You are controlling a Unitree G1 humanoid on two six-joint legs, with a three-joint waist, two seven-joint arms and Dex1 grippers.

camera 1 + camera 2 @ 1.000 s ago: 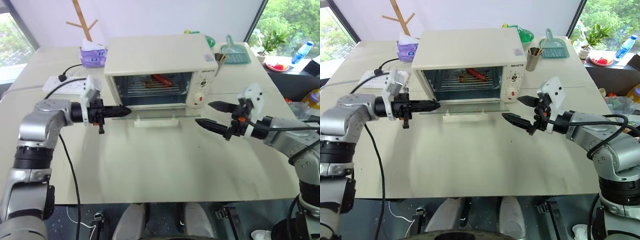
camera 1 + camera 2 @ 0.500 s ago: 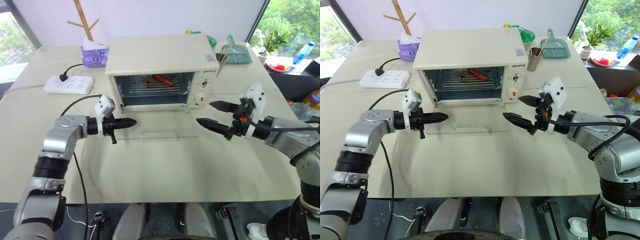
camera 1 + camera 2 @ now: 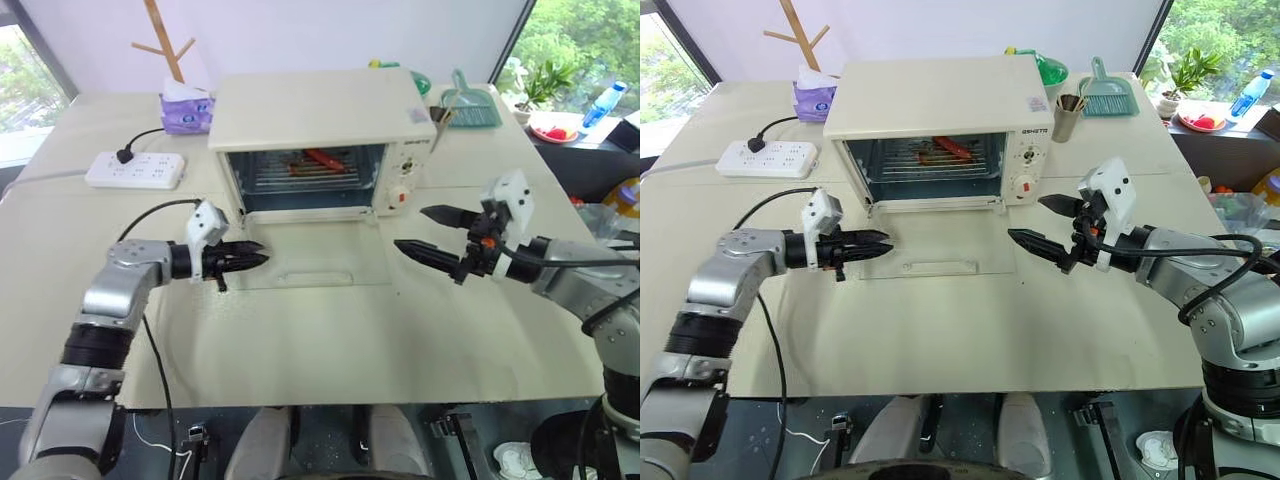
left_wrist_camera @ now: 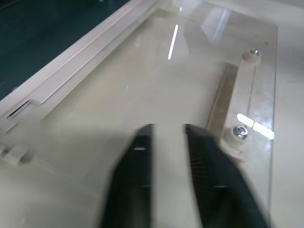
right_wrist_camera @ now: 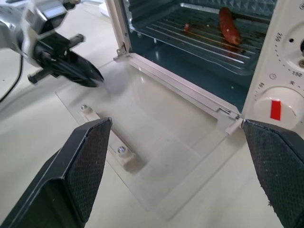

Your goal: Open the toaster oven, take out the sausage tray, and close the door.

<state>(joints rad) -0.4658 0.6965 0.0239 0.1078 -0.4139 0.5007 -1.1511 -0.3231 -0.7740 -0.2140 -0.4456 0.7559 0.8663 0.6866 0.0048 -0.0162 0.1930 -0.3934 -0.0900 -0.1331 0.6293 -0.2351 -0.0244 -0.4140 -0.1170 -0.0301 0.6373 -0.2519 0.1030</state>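
The cream toaster oven [image 3: 320, 110] stands at the middle back of the table. Its glass door [image 3: 330, 250] lies folded flat on the tabletop, with the white bar handle [image 3: 315, 277] at its near edge. Inside, on the rack, sits the sausage tray [image 3: 310, 170] holding a red sausage [image 5: 229, 26]. My left gripper [image 3: 260, 257] hovers at the door's left edge, its fingers [image 4: 137, 161] slightly apart and open, with nothing between them. My right gripper [image 3: 410, 227] hangs wide open to the right of the door, in front of the knob panel.
A white power strip [image 3: 135, 169] with a black cable lies at the left. A purple tissue box [image 3: 185, 108] stands behind it. A teal dustpan [image 3: 470, 105] and a metal cup [image 3: 440, 122] sit at the back right. The oven's knobs [image 5: 280, 107] are close to my right gripper.
The door has dropped from partly lowered to flat on the table. My left gripper sank with it and its shut fingers have parted. The right arm has kept still.
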